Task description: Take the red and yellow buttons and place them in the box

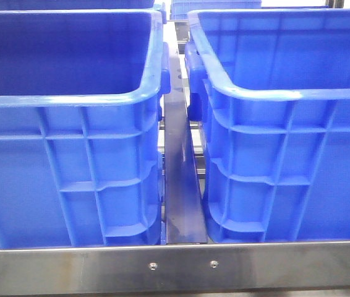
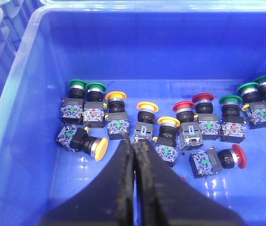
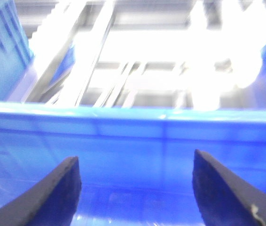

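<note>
In the left wrist view, several push buttons lie on the floor of a blue crate (image 2: 20,141). Yellow-capped ones (image 2: 116,95) (image 2: 147,107) (image 2: 168,121) stand upright and one (image 2: 100,147) lies on its side. Red-capped ones (image 2: 183,105) (image 2: 203,97) stand upright and one (image 2: 238,156) lies on its side. My left gripper (image 2: 134,143) is shut and empty, its tips just in front of the yellow buttons. My right gripper (image 3: 135,157) is open and empty, facing a blue crate wall (image 3: 133,136). Neither gripper shows in the front view.
Green-capped buttons (image 2: 76,84) (image 2: 230,99) (image 2: 247,87) sit among the others. A tiny red speck (image 2: 183,178) lies on the crate floor. The front view shows two tall blue crates (image 1: 70,102) (image 1: 286,96) with a narrow gap (image 1: 178,173) between them, behind a metal rail (image 1: 175,266).
</note>
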You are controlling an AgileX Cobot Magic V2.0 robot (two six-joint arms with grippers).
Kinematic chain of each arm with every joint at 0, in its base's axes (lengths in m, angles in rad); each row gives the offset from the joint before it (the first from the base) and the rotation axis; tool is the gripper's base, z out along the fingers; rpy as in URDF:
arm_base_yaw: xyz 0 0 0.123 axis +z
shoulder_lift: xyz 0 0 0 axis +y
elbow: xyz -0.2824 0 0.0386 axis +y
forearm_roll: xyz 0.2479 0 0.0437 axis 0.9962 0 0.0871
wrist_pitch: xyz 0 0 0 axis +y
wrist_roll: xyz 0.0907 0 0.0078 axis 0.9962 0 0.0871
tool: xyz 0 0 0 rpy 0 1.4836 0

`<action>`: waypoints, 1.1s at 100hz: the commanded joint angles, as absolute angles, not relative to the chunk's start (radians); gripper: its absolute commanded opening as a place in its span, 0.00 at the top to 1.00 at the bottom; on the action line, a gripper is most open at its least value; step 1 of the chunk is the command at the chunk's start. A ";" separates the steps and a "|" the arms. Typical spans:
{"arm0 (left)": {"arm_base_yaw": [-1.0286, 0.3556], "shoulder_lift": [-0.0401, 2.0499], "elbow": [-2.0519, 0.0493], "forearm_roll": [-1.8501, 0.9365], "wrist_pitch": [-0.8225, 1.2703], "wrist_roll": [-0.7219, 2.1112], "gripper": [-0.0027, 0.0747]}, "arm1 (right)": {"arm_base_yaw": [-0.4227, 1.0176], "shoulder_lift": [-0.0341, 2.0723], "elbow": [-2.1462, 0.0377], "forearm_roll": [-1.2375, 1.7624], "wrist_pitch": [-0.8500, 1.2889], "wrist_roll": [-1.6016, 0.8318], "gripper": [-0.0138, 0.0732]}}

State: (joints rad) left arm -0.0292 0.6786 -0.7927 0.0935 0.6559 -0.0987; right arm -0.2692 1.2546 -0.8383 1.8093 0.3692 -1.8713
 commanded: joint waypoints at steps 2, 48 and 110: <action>-0.028 0.676 -0.820 0.095 0.585 -0.106 0.99 | -0.269 1.122 -0.796 1.922 0.350 -1.868 0.24; -0.028 0.676 -0.820 0.095 0.585 -0.106 0.99 | -0.248 0.721 -0.570 1.922 0.418 -1.866 0.96; -0.028 0.676 -0.820 0.095 0.587 -0.106 0.99 | -0.189 0.697 -0.569 1.923 0.429 -1.864 0.95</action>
State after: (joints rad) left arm -0.0292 0.6786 -0.7927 0.0935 0.6595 -0.0987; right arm -0.1900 0.7028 -0.5424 1.8070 0.4004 -1.8659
